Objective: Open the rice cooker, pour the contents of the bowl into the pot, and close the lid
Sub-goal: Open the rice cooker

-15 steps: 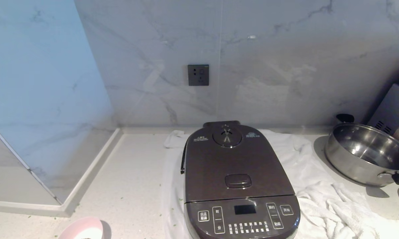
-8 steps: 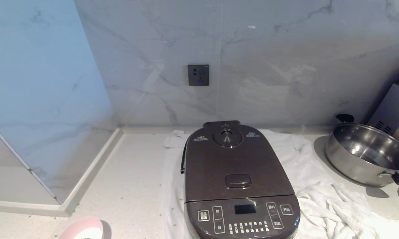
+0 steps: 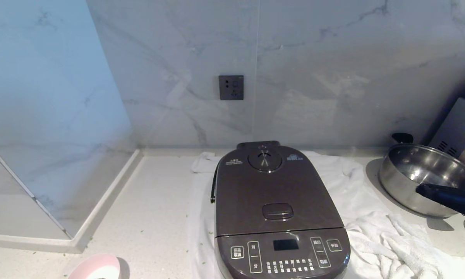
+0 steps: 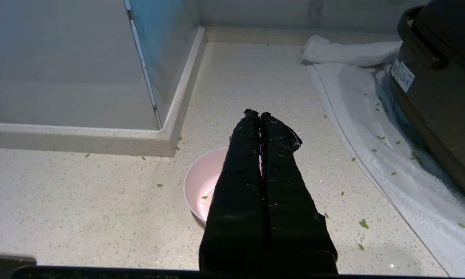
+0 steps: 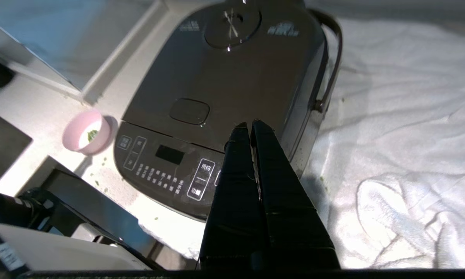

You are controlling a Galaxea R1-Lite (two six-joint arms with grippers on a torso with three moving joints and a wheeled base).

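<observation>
Fingers pressed together, right gripper (image 5: 250, 124) hovers over rice cooker (image 5: 232, 100), lid (image 3: 275, 190) down

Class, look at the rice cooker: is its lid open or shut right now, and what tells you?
Shut. The lid lies flat on the rice cooker, its front edge meeting the button panel, and the pot inside is hidden.

A white towel (image 3: 356, 201) lies spread and rumpled over the pale speckled countertop (image 3: 155, 205), bunched thickest toward 4 o'clock. At 3 o'clock a shiny steel pan (image 3: 414, 178) with a black handle stands partly on the counter just beside the towel's edge. On the marble wall (image 3: 333, 77) at 12 o'clock sits a dark wall socket (image 3: 231, 87). Small green bits (image 4: 363, 223) are scattered over the counter and the towel.
</observation>
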